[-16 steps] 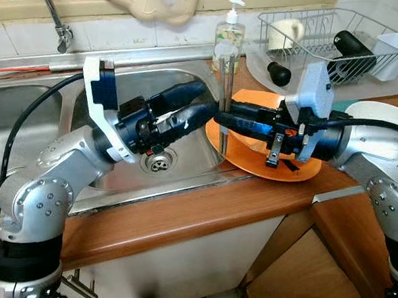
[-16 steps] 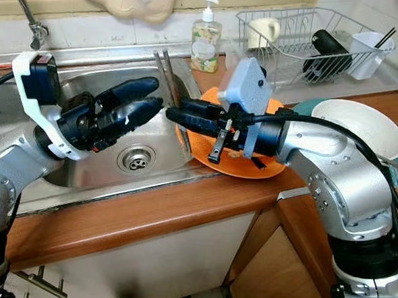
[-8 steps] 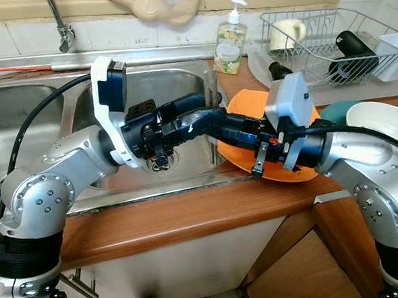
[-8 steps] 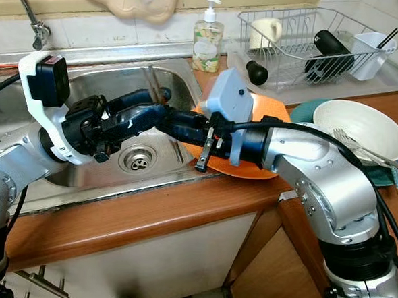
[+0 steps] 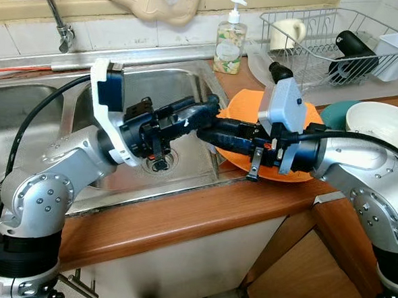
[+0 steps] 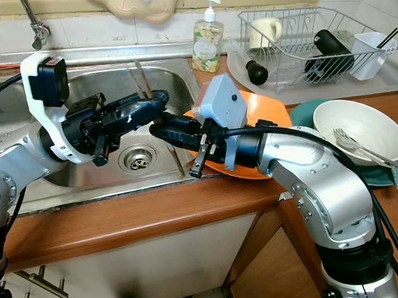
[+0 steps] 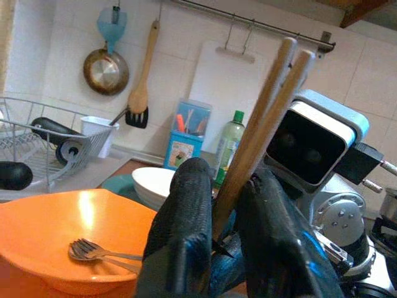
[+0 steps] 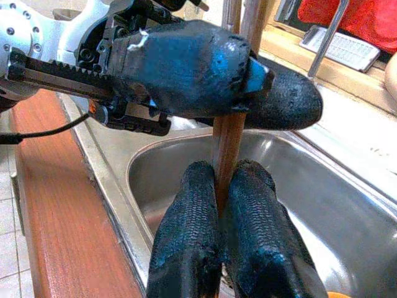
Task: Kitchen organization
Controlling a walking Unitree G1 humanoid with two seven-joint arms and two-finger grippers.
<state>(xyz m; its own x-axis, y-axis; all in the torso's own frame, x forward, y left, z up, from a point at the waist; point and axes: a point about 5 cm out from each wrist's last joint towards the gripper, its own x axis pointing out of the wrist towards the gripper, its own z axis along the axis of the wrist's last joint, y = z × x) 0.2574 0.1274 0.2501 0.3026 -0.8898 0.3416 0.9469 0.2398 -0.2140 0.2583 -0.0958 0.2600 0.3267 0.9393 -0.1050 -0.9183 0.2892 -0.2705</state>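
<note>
Showing a handover over the sink (image 5: 66,114): the left gripper (image 7: 214,245) and the right gripper (image 8: 220,186) each pinch the same 2 wooden chopsticks (image 7: 263,118), fingertips meeting above the basin. An orange bowl (image 6: 269,113) holding a fork (image 7: 102,251) sits on the counter (image 5: 181,219) just beside the sink; the dish rack (image 6: 307,41) stands behind.

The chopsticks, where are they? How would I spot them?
Find the steel sink in the wooden counter. Over its right basin the left pincer and right pincer meet, both shut on the chopsticks. They are two thin brown wooden sticks poking up and back from the black fingers, unlike the metal fork lying in the orange bowl beside them.
</note>
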